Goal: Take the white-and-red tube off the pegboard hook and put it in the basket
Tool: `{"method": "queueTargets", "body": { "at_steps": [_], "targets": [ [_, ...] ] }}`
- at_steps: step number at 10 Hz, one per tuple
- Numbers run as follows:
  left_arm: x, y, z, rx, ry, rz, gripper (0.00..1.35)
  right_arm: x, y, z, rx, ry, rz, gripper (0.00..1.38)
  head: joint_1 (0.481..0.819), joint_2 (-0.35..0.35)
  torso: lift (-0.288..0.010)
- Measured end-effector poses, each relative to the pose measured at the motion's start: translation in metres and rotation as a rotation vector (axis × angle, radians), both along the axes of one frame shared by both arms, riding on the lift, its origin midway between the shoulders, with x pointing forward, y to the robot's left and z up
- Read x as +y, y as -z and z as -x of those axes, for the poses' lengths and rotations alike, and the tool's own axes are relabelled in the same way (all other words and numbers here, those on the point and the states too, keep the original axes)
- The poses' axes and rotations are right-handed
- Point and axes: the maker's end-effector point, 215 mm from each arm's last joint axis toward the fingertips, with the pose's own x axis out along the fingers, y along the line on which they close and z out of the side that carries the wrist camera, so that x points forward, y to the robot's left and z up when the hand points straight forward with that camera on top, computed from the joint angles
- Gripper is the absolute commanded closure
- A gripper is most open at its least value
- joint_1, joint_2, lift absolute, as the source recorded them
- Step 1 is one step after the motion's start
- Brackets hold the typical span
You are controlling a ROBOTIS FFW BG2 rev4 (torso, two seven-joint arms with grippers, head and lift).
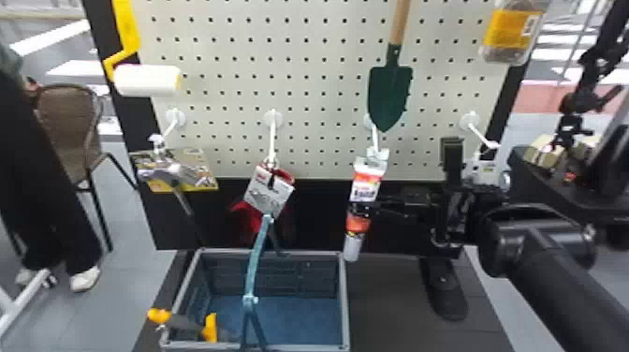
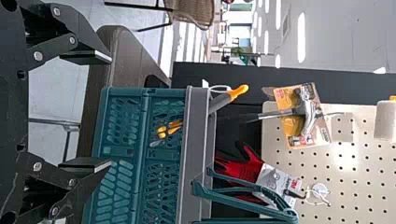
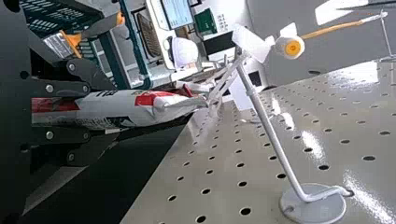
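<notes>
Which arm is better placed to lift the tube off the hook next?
Right, I'd say: its gripper is closed around the tube, right below the hook. The left gripper is open and empty, near the basket.

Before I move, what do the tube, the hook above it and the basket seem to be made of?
The tube looks like flexible plastic or laminate with a slight sheen: its flattened end is creased. The hook seems to be white-coated metal, judging by its thin bent rod, though plastic is possible. The basket looks like matte moulded plastic, going by its regularly slotted walls.
</notes>
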Motion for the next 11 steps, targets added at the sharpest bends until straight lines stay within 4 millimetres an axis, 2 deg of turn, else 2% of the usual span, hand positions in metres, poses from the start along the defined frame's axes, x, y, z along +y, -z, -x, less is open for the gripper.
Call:
{"method": "queueTargets", "body": {
  "at_steps": [7, 11],
  "targets": [
    [0.000, 0.002, 0.001, 0.007, -0.001, 0.002, 0.49, 0.015, -0.016, 0.016, -0.041, -0.035, -0.022, 0.96, 0.549, 0.000, -0.100],
    [0.001, 0.002, 0.002, 0.008, -0.003, 0.003, 0.49, 0.030, -0.026, 0.032, -0.081, -0.058, -0.029, 0.96, 0.549, 0.000, -0.100]
  ]
}}
